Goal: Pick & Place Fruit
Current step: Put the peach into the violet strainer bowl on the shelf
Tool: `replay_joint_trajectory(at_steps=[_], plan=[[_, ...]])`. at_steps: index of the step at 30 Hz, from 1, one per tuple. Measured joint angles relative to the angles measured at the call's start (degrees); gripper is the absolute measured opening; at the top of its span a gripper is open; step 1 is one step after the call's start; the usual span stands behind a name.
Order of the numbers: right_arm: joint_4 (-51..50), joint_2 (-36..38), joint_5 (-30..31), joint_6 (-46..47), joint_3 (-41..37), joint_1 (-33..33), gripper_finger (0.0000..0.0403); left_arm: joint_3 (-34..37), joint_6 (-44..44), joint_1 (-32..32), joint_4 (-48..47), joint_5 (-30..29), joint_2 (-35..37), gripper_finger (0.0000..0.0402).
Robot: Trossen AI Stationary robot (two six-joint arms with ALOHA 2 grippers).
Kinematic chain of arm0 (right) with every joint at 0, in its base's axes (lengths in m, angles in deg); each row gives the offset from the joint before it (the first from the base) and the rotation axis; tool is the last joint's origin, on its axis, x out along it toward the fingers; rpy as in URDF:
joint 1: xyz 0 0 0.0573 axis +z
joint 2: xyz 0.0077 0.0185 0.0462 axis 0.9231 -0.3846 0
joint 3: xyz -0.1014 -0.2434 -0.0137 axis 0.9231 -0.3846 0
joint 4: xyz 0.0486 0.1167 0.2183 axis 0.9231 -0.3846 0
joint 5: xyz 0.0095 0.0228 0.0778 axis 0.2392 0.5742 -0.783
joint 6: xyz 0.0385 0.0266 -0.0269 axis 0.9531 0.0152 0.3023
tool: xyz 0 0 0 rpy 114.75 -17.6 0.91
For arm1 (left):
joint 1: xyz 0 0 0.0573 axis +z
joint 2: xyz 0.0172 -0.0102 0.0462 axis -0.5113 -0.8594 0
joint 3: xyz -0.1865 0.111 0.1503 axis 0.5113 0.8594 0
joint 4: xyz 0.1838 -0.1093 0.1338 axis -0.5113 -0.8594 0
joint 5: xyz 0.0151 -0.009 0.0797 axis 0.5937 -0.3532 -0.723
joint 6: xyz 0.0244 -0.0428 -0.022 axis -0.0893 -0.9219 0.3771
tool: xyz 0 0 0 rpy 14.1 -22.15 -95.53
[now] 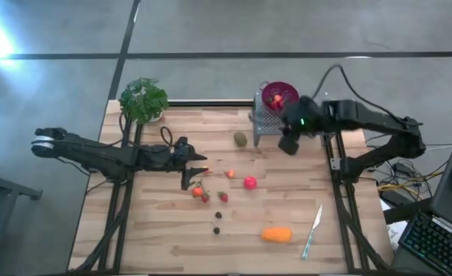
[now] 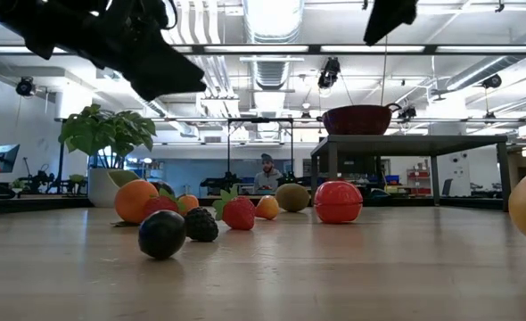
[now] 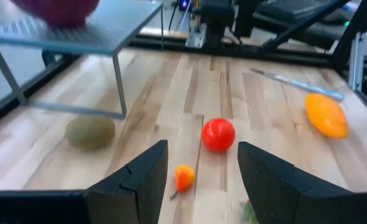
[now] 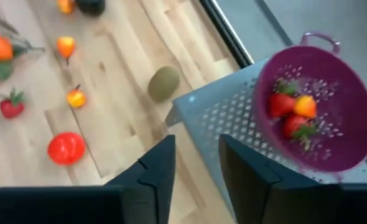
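Toy fruit lies scattered on the wooden table: a kiwi (image 1: 241,139), a red ball (image 1: 250,182), strawberries (image 1: 202,194), dark berries (image 1: 219,223) and an oblong orange piece (image 1: 276,234). A purple colander (image 4: 336,102) on a perforated metal stand (image 4: 224,118) at the far edge holds two strawberries (image 4: 282,104) and a small orange piece (image 4: 305,106). My left gripper (image 1: 199,169) hovers open over the table's middle, above a small orange fruit (image 3: 183,177). My right gripper (image 4: 197,168) is closing and holds nothing, in the air by the stand's near edge.
A slim pale knife (image 1: 312,230) lies near the right front corner. A green leafy plant (image 1: 143,100) stands at the far left corner. The stand's legs (image 3: 118,84) rise from the table beside the kiwi. Bare wood lies along the near left side.
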Motion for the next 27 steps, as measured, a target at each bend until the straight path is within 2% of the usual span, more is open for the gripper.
replay_joint_trajectory(at_steps=[6,9,12,15,18,21,27], plan=[[4.8,5.4,7.6,8.3,-11.8,10.7,0.0085,0.0,-3.7,0.0,-5.7,-0.1,0.1,0.02],[10.7,7.7,9.2,11.2,-18.2,14.1,0.008,-1.4,-8.1,0.0,-11.5,-3.1,0.1,0.02],[18.8,9.6,10.3,11.6,-24.5,15.6,0.0083,-4.6,-12.7,0.0,-23.2,-8.9,0.2,0.0199],[25.7,10.8,10.5,11.7,-30.0,15.7,0.0093,-9.2,-22.7,0.0,-38.4,-14.9,-0.1,0.0199],[31.1,11.4,11.0,11.6,-34.5,15.6,0.0105,-12.4,-33.0,0.0,-49.3,-17.6,-0.5,0.0199],[35.8,11.5,12.5,11.5,-37.7,15.6,0.0119,-13.4,-39.7,0.0,-53.3,-17.6,-0.6,0.0199],[40.3,11.3,13.1,11.7,-41.1,15.6,0.0147,-13.2,-46.5,0.0,-53.4,-17.3,-1.4,0.0199]])
